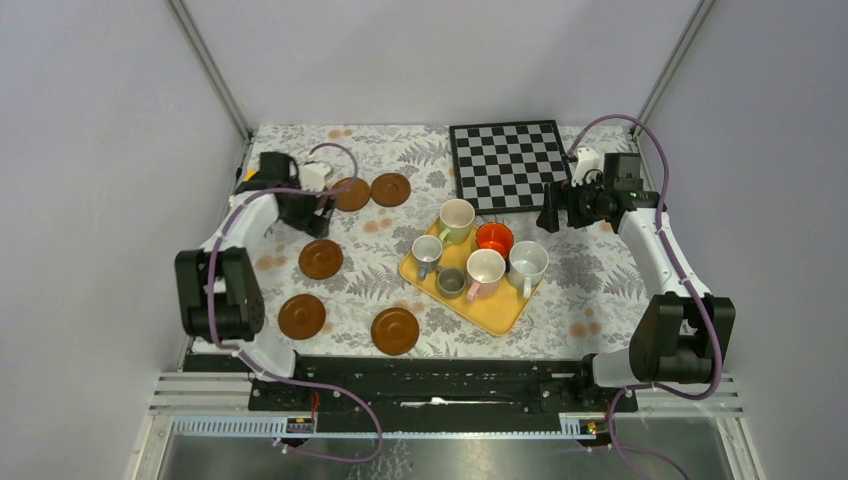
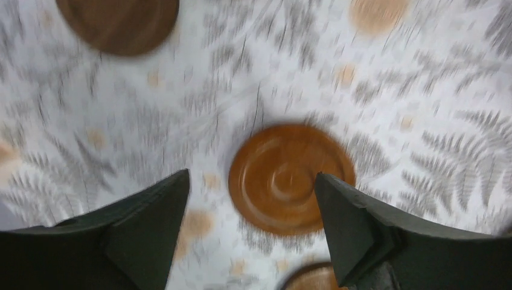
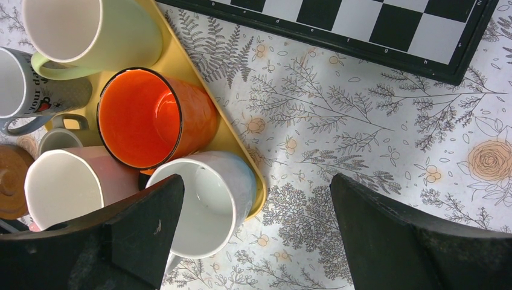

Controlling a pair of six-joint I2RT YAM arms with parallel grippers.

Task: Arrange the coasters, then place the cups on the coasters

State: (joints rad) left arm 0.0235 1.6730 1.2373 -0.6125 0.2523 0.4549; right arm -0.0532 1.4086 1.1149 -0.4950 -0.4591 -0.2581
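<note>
Two coasters (image 1: pixel 301 316) lie spaced apart beside the table's (image 1: pixel 590 290) near edge, left of the middle. A third coaster (image 1: pixel 321 259) sits a little farther in, close to the left edge. They read as loose coasters still to be arranged.

At mid-table the yellow tray (image 1: pixel 500 312) is turned cornerwise and holds all six cups (image 1: pixel 485 272) packed together. None is on a coaster, so the cup half of the job looks untouched.

Farther back on the left, two more coasters (image 1: pixel 390 189) lie almost touching, toward the far-left corner. That looks roomy enough to take cups side by side.

The left hand (image 2: pixel 252 176) hangs over this area with its fingers apart and nothing between them. In its own blurred view a coaster (image 2: pixel 291 178) lies flat on the cloth just beyond the fingertips, free of them.

Only five coasters can be counted from above; a sixth may be hidden under that arm.

Across at the same depth, near the right edge, the right hand (image 3: pixel 256 178) hovers spread wide and empty. It looks down at the tray corner where the white cup (image 3: pixel 205 199) and orange cup (image 3: pixel 151 118) stand, probably idle until the coasters are set.

Against the far edge lies a chessboard (image 1: pixel 508 163), no part of the task.
</note>
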